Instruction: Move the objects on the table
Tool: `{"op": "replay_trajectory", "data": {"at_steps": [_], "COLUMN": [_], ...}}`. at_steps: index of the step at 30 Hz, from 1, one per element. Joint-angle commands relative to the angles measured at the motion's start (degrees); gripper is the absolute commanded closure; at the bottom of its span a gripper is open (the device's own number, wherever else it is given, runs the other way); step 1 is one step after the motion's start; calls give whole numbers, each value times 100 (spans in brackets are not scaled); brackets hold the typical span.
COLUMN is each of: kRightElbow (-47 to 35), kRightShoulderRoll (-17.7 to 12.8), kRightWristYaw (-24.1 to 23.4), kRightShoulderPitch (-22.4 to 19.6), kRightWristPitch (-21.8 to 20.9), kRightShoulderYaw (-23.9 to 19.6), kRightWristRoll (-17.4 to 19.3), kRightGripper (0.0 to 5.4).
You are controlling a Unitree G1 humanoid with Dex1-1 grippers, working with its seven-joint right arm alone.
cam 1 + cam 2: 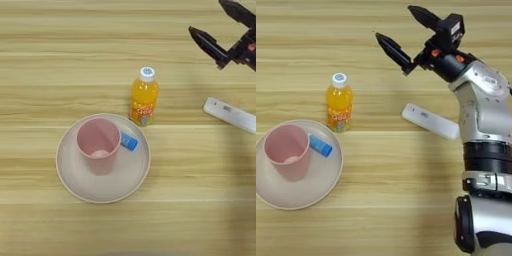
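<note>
Far left, the pale pink plate [75, 185] sits on the wood-grain table [190, 210], toward the near side. The pink cup [98, 144] stands upright on the plate, mouth up, nothing visible inside. Just right of the cup the small blue tube [128, 141] lies on the plate, one end tucked against or behind the cup wall, the other reaching toward the plate's right rim; whether it touches the cup cannot be told for sure. Beyond the plate's far-right rim the orange-juice bottle [144, 96] stands upright on the bare table, white cap on, its base just beside the rim and maybe touching it. Further right the flat white device [430, 121] lies on the table, angled, well apart from the bottle. Far right, the right gripper [407, 31] hangs above the far part of the table with its two black fingers spread apart and nothing between them; the silver forearm runs down the right edge of the right eye view. The gripper is well clear of every object and contacts nothing. Progress, as a judgement: cup and tube may count as already placed on the plate, the bottle looks like the piece left to move, and no grasp is under way.
</note>
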Motion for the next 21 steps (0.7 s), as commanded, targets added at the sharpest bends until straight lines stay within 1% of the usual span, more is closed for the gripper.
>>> {"op": "replay_trajectory", "data": {"at_steps": [1,4,8,13,16,21], "kRightElbow": [568,1417,2270,2827,3199,3731], "kRightShoulderRoll": [-670,-953,-1168,-1323,-1366,-1423], "kRightWristYaw": [180,461,808,1298,1429,1481], "kRightShoulderPitch": [-622,-708,-816,-737,-769,-820], "kRightWristPitch": [-359,-594,-859,-1208,-1284,-1441], "kRightShoulderYaw": [-211,-176,-110,63,152,263], "kRightWristRoll": [-128,-320,-532,-791,-960,-1227], "kRightGripper": [3,3,3,3,3,3]}}
